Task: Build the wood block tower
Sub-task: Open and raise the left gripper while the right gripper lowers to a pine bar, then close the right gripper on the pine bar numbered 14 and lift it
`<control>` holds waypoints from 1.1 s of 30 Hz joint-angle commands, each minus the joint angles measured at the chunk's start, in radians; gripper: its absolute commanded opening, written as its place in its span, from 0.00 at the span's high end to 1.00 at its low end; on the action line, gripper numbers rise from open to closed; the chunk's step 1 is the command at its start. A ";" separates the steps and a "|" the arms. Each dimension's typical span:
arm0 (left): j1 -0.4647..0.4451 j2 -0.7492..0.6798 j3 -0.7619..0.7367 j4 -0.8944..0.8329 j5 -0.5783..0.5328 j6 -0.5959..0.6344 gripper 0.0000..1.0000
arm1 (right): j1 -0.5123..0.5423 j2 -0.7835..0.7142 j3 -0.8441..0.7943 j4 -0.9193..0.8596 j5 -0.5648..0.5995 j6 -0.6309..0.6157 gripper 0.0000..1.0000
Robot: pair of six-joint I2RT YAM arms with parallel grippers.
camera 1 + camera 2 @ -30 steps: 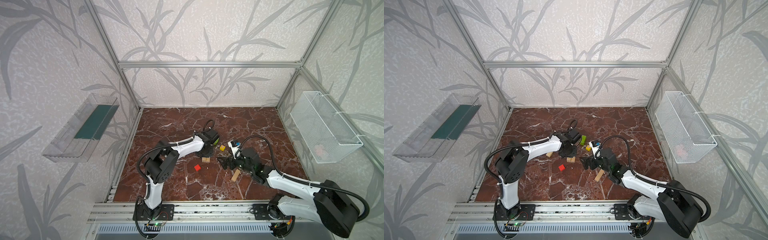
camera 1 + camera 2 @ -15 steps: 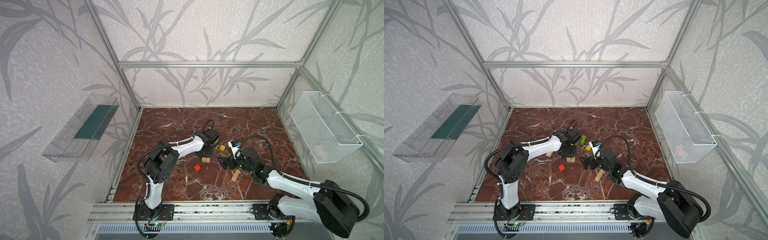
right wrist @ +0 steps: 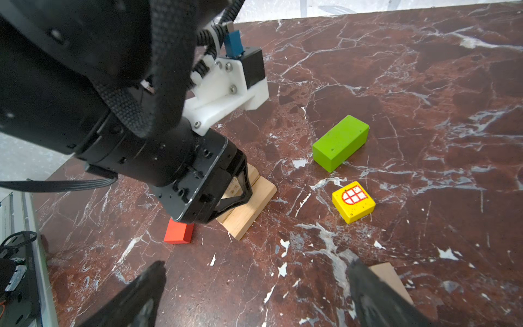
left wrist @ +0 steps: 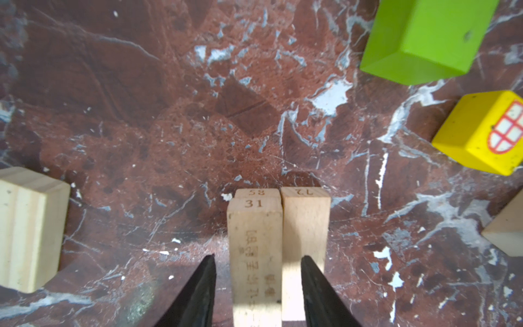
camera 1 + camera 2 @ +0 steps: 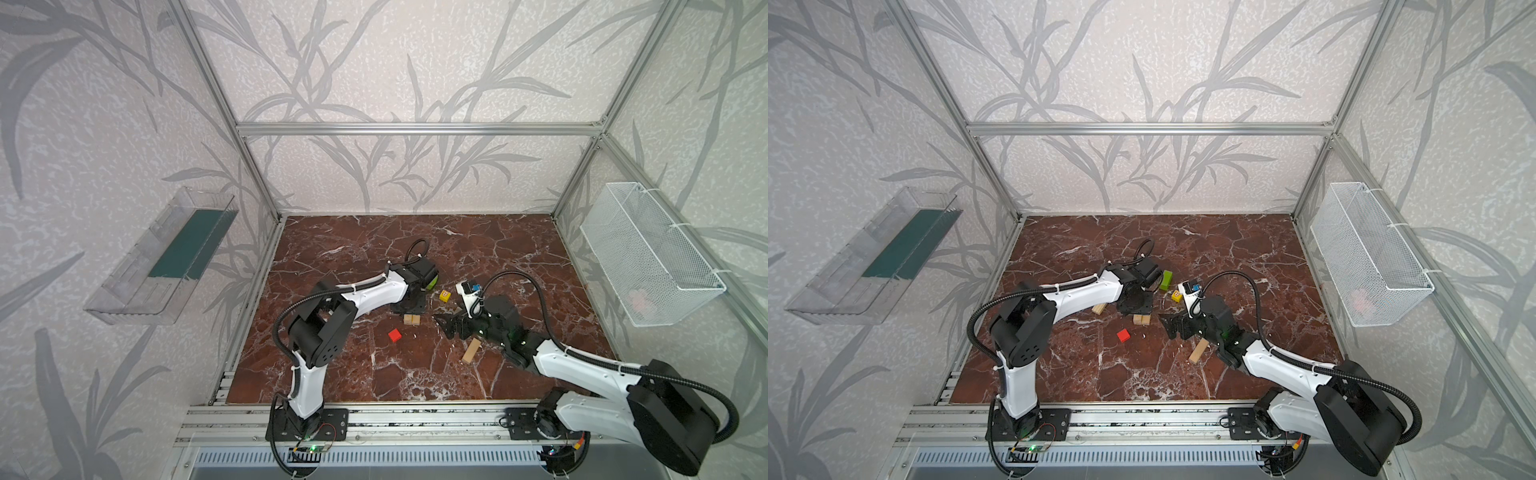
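Note:
Two pale planks (image 4: pixel 307 220) lie side by side on the marble, and a third plank marked 31 (image 4: pixel 254 240) rests on one of them. My left gripper (image 4: pixel 257 257) straddles that top plank, open, with a gap showing beside it. In both top views it hangs over this small stack (image 5: pixel 411 319) (image 5: pixel 1141 319). The red cube (image 5: pixel 395 335), yellow cube (image 5: pixel 444 295) and lime-green bar (image 5: pixel 1165 280) lie loose around it. My right gripper (image 3: pixel 256 266) is open and empty, low over bare floor just right of the stack (image 3: pixel 246 203).
A loose plank (image 5: pixel 471 350) lies under my right arm, and another (image 5: pixel 1099 308) beside my left forearm. A small wood piece (image 3: pixel 387 279) sits by my right finger. A wire basket (image 5: pixel 648 257) hangs on the right wall, a clear tray (image 5: pixel 162 257) on the left.
My left gripper's jaws have spread apart and let go of the top plank, which stays on the stack. Neither arm has visibly shifted.

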 commanded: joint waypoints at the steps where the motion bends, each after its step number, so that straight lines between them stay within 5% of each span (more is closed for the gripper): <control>1: -0.005 -0.083 0.016 -0.021 -0.011 -0.013 0.49 | -0.007 -0.021 -0.006 -0.002 0.015 0.013 0.01; 10: -0.026 -0.310 -0.110 0.035 -0.033 -0.030 0.42 | -0.008 -0.075 0.051 -0.204 0.156 0.027 0.01; 18: -0.058 -0.545 -0.312 0.122 0.017 -0.010 0.35 | -0.009 -0.178 0.194 -0.683 0.288 0.145 0.01; 26: -0.119 -0.654 -0.452 0.204 0.077 -0.025 0.29 | 0.001 -0.171 0.246 -1.015 0.264 0.285 0.03; 33: -0.184 -0.670 -0.524 0.293 0.066 -0.078 0.28 | 0.082 -0.110 0.225 -1.108 0.277 0.433 0.08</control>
